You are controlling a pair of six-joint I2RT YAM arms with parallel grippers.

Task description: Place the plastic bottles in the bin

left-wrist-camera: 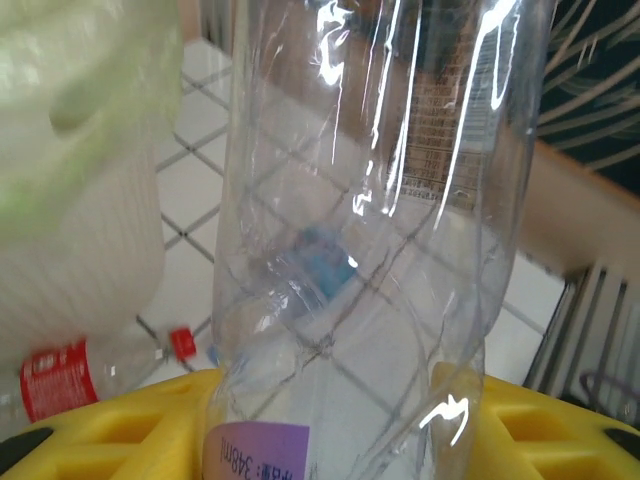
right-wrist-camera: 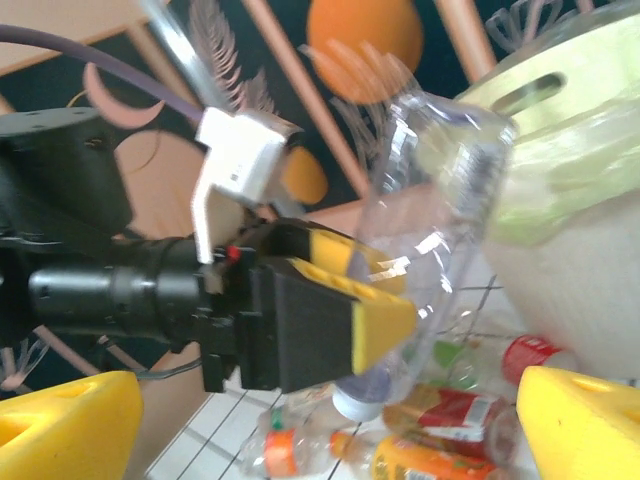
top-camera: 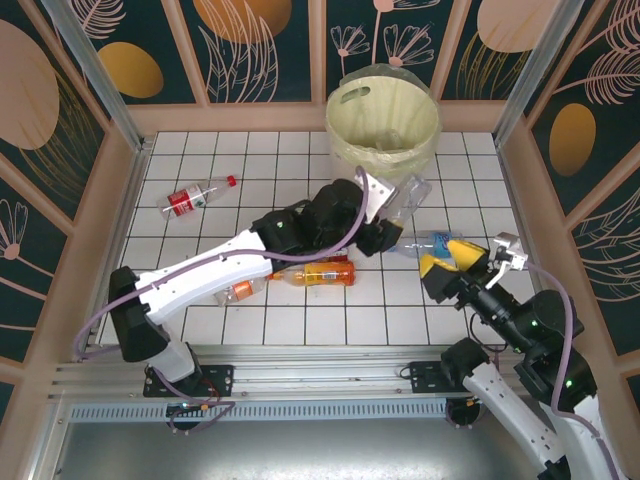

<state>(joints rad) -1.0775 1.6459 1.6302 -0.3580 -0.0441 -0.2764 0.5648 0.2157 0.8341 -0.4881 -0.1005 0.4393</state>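
My left gripper (top-camera: 388, 222) is shut on a clear plastic bottle (top-camera: 411, 194) with a purple label, held off the floor just in front of the bin (top-camera: 383, 122). In the left wrist view the bottle (left-wrist-camera: 370, 200) stands between the yellow fingers (left-wrist-camera: 110, 425), with the bin's wall (left-wrist-camera: 80, 200) at the left. The right gripper (top-camera: 450, 263) is open high at the right, above a blue-labelled bottle (top-camera: 428, 243). From the right wrist view the held bottle (right-wrist-camera: 440, 190) and the bin (right-wrist-camera: 570, 160) show beyond its own open gripper (right-wrist-camera: 320, 440).
An orange bottle (top-camera: 320, 273) and a clear one with an orange label (top-camera: 240, 291) lie under the left arm. A red-labelled bottle (top-camera: 198, 197) lies at the far left. Wooden walls ring the white tiled floor (top-camera: 250, 160).
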